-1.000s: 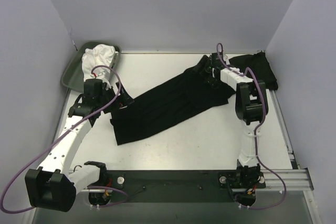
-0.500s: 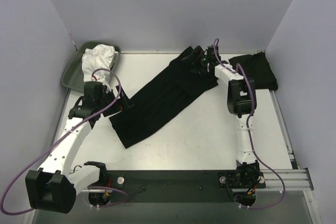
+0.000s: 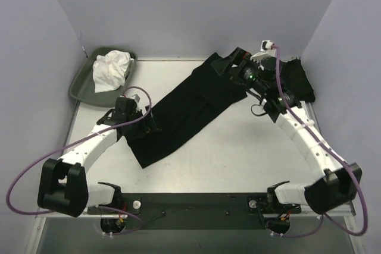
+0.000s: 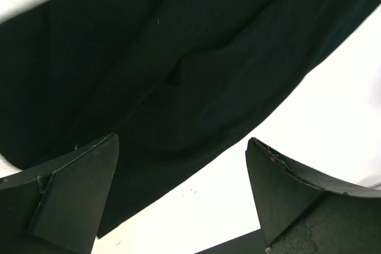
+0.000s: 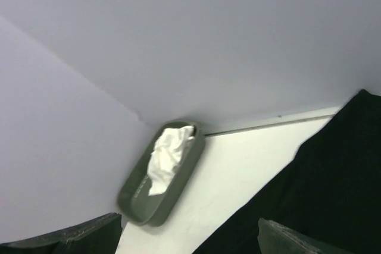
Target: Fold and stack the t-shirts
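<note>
Both apart and empty: my left hand [image 3: 153, 124] sits at the t-shirt [image 3: 184, 111]'s near-left edge, my right hand [image 3: 229, 65] just let go of its far end and lifted away; shirt dragged left, diagonal on the surface [image 3: 238, 159], unfolded.

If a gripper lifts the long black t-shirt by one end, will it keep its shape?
Probably not: the black t-shirt lies in soft folds, so lifted by one end it would likely sag. It looks thin and flat, so it is likely light. Pushed, it would probably bunch up on the table rather than slide.
</note>
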You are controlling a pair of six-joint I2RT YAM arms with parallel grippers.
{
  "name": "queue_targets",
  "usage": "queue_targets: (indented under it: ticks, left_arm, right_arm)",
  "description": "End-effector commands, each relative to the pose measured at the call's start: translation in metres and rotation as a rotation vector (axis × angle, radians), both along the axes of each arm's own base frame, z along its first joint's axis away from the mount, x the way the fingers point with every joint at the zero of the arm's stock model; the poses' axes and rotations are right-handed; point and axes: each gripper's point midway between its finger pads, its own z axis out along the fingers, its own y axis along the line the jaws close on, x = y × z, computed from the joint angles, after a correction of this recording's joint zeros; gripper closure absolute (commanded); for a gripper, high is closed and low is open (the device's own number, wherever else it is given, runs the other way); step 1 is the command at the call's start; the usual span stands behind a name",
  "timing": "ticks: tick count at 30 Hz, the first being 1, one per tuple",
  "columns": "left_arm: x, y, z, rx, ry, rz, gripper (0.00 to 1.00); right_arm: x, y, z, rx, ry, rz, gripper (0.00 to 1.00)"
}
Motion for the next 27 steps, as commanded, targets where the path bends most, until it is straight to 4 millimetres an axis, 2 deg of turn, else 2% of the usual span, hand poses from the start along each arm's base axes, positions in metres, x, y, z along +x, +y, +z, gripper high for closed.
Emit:
queue_targets:
  ticks: [1, 2, 4, 5, 6, 7, 9, 11, 12, 17, 20, 23, 26, 27]
  left_arm:
    - [0.010, -0.023, -0.009, -0.039, -0.012, 0.017, 0.02]
    - [0.010, -0.025, -0.013, -0.034, -0.008, 0.014, 0.03]
    - [0.009, -0.026, -0.021, -0.013, 0.002, 0.022, 0.03]
    - [0.008, -0.025, -0.025, -0.004, 0.010, 0.024, 0.03]
    - [0.007, -0.024, -0.031, 0.004, 0.025, 0.027, 0.03]
    - [0.005, -0.026, -0.034, 0.005, 0.030, 0.025, 0.03]
    - [-0.001, -0.024, -0.045, 0.022, 0.048, 0.032, 0.03]
    - [-0.010, -0.022, -0.058, 0.042, 0.071, 0.043, 0.03]
    - [-0.012, -0.022, -0.061, 0.045, 0.072, 0.046, 0.03]
    - [-0.031, -0.030, -0.078, 0.057, 0.104, 0.040, 0.02]
    - [-0.046, -0.046, -0.086, 0.049, 0.120, 0.009, 0.03]
    - [-0.067, -0.078, -0.090, 0.019, 0.122, -0.047, 0.03]
    - [-0.093, -0.119, -0.089, -0.017, 0.133, -0.119, 0.03]
    - [-0.094, -0.126, -0.090, -0.014, 0.123, -0.092, 0.03]
  right_arm:
    - [-0.045, 0.007, -0.045, -0.155, 0.064, 0.013, 0.00]
    - [-0.053, 0.005, -0.055, -0.171, 0.085, 0.012, 0.00]
    - [-0.070, 0.005, -0.053, -0.175, 0.069, 0.025, 0.00]
    - [-0.077, 0.002, -0.064, -0.187, 0.095, 0.027, 0.00]
    - [-0.082, 0.000, -0.066, -0.194, 0.097, 0.022, 0.00]
    - [-0.088, -0.003, -0.062, -0.186, 0.082, 0.021, 0.00]
    - [-0.096, -0.008, -0.071, -0.192, 0.095, 0.013, 0.00]
    - [-0.105, -0.009, -0.068, -0.178, 0.082, 0.018, 0.00]
    - [-0.111, -0.012, -0.079, -0.192, 0.116, 0.020, 0.00]
    - [-0.124, -0.018, -0.083, -0.206, 0.124, 0.016, 0.00]
    - [-0.129, -0.022, -0.085, -0.217, 0.134, 0.010, 0.00]
    - [-0.133, -0.027, -0.090, -0.227, 0.148, -0.001, 0.00]
    - [-0.136, -0.034, -0.092, -0.242, 0.157, -0.023, 0.00]
    - [-0.137, -0.037, -0.091, -0.247, 0.155, -0.033, 0.00]
